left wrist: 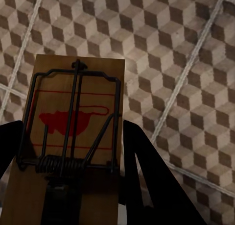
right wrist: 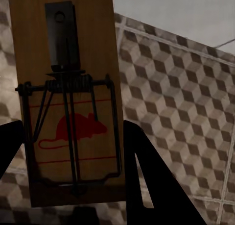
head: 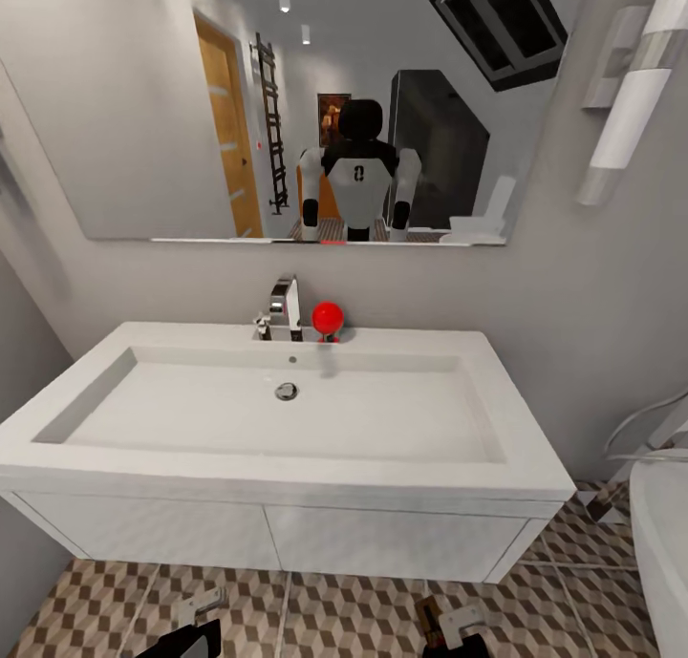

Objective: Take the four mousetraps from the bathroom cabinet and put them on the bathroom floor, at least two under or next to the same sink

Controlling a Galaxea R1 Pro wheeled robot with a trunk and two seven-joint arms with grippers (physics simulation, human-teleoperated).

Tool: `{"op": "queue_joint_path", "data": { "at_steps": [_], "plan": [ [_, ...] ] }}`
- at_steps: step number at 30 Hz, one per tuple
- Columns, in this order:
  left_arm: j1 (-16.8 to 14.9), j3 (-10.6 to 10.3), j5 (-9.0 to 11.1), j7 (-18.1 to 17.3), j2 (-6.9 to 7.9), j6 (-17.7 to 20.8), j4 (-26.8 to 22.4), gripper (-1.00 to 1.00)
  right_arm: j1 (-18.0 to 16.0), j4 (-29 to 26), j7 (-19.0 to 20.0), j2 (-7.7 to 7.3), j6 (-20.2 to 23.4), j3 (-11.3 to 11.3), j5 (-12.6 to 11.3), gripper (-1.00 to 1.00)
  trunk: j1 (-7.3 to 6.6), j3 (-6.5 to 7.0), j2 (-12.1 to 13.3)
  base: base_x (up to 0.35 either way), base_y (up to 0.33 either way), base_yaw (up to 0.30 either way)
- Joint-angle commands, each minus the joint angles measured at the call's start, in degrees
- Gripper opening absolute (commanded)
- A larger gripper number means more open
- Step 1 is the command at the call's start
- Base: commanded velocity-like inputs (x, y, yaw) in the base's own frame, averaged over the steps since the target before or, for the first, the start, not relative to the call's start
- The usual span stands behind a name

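— What is showing at the robot's left as it is facing the bathroom sink (head: 287,405)?

— The left gripper (head: 201,608) is hanging low over the bathroom floor (head: 334,610), just in front of the white vanity (head: 153,534). In its wrist view its dark fingers (left wrist: 147,171) are pinching a mousetrap (left wrist: 73,137), a tan board with a red mouse print and a black wire bar, above the cube-patterned tiles (left wrist: 196,63).

— And in the middle?

— A chrome faucet (head: 284,307) and a red ball-shaped object (head: 328,318) are standing on the basin's back ledge; the mirror (head: 287,104) is reflecting the robot.

— And at the right?

— The right gripper (head: 457,622) is hovering over the tiles, its jaws clamping a second mousetrap (right wrist: 68,97). A white tub's edge (head: 664,543) is showing at the far right.
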Motion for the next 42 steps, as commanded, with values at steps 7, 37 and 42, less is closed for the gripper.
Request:
{"op": "queue_joint_path", "data": {
  "at_steps": [7, 37, 42],
  "plan": [
    [0.0, -0.5, 0.1, 0.3, 0.03, 0.4, -0.2, -1.00, 0.0, 0.2, -0.1, -0.06, 0.0, -0.2, 0.1, -1.00, 1.54, -1.31, -2.8, 0.000, 0.000, 0.000],
    [0.0, -0.5, 0.1, 0.3, -0.11, 0.4, -0.2, -1.00, 0.0, 0.3, 11.3, 0.55, 0.0, -5.8, 0.0, -1.00, 8.13, -6.70, -14.9, 0.000, 0.000, 0.000],
    [0.0, -0.5, 0.1, 0.3, -0.06, 0.4, -0.1, -1.00, 0.0, 0.3, 11.0, 0.15, 0.0, -6.1, -0.1, -1.00, 9.23, -7.60, -16.9, 0.000, 0.000, 0.000]
  ]
}}
